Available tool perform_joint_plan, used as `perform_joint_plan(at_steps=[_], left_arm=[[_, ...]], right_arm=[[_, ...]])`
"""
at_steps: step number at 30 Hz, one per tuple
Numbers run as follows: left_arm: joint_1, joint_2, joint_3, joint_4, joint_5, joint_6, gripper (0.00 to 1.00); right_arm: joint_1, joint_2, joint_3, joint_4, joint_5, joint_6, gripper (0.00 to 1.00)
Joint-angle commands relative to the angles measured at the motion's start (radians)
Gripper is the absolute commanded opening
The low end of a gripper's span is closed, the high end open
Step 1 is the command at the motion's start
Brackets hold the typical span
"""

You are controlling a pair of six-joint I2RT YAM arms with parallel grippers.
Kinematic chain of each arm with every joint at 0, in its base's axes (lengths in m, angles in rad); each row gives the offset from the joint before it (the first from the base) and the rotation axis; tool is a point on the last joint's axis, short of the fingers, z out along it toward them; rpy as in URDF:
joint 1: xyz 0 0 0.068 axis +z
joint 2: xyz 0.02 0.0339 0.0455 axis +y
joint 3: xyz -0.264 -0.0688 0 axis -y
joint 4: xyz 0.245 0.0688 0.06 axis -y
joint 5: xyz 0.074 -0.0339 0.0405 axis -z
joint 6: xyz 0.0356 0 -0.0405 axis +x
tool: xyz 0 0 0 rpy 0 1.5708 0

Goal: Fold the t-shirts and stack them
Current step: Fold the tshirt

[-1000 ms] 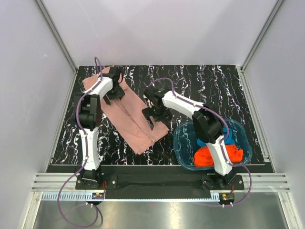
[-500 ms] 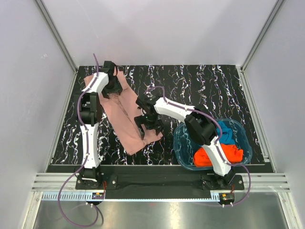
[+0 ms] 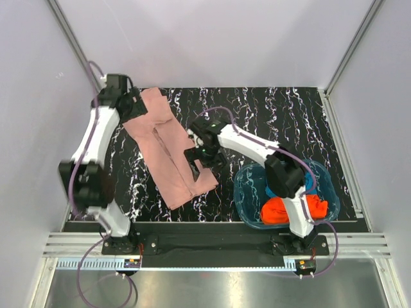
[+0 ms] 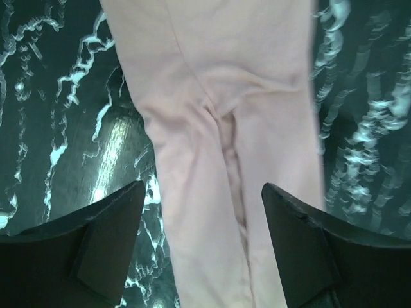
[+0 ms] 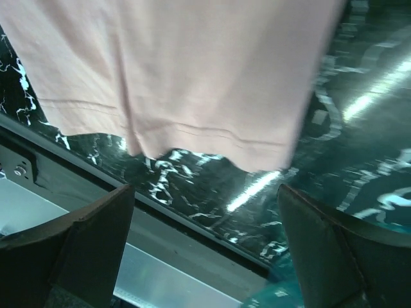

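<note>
A dusty-pink pair of trousers [image 3: 168,149] lies on the black marbled table [image 3: 289,122] as a long folded strip, running from the far left corner toward the near middle. My left gripper [image 3: 131,106] hovers open and empty at the strip's far end; the left wrist view shows the pink cloth [image 4: 225,128] below the spread jaws [image 4: 202,256]. My right gripper [image 3: 203,156] is open and empty above the strip's near right edge; the right wrist view shows the trousers' hem [image 5: 192,83] ahead of the jaws [image 5: 205,256]. The blue shirt [image 3: 307,181] and the orange-red shirt [image 3: 279,212] lie in the tub.
A translucent blue plastic tub [image 3: 247,192] stands at the near right, by the right arm's base. Grey walls with metal frame posts close the table on three sides. The table's near edge and a metal rail [image 5: 160,256] show in the right wrist view.
My left arm has swung left and back, off the trousers, to their far left corner. My right gripper has shifted slightly over the near right edge. The pink strip now lies flatter.
</note>
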Motion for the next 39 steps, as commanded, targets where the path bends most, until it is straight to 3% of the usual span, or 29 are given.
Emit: perform_joint_plan(at_steps=[1,6,9,14,25,30,33,39], left_arm=[[-0.006,-0.251,-0.239,0.008,0.03,-0.094,0.77],[-0.076,-0.585,-0.654,0.074,0.165,-0.282,0.59],[-0.252,-0.694,-0.846,0.091,0.144,-0.397,0.59],[-0.387,-0.78,-1.06,0.105,0.119,-0.644,0.65],[-0.521,-0.771,-1.203,0.18,0.124,-0.855,0.66],[-0.533,-0.783,-1.253,0.201,0.119,-0.903,0.61],[-0.544,-0.791,-1.278,0.221,0.119,-0.925,0.58],[-0.553,-0.791,-1.313,0.241,0.118,-0.942,0.5]], right_arm=[[-0.104,-0.133,-0.097,0.023,0.0,-0.073,1.0],[-0.158,-0.159,-0.154,0.08,-0.093,-0.15,0.87],[-0.166,-0.138,-0.162,0.104,-0.136,-0.174,0.83],[-0.193,-0.109,-0.188,0.156,-0.206,-0.145,0.75],[-0.227,-0.059,-0.282,0.216,-0.298,-0.141,0.65],[-0.229,-0.053,-0.306,0.238,-0.318,-0.122,0.6],[-0.229,-0.055,-0.324,0.245,-0.321,-0.116,0.61],[-0.23,-0.032,-0.334,0.253,-0.36,-0.113,0.71]])
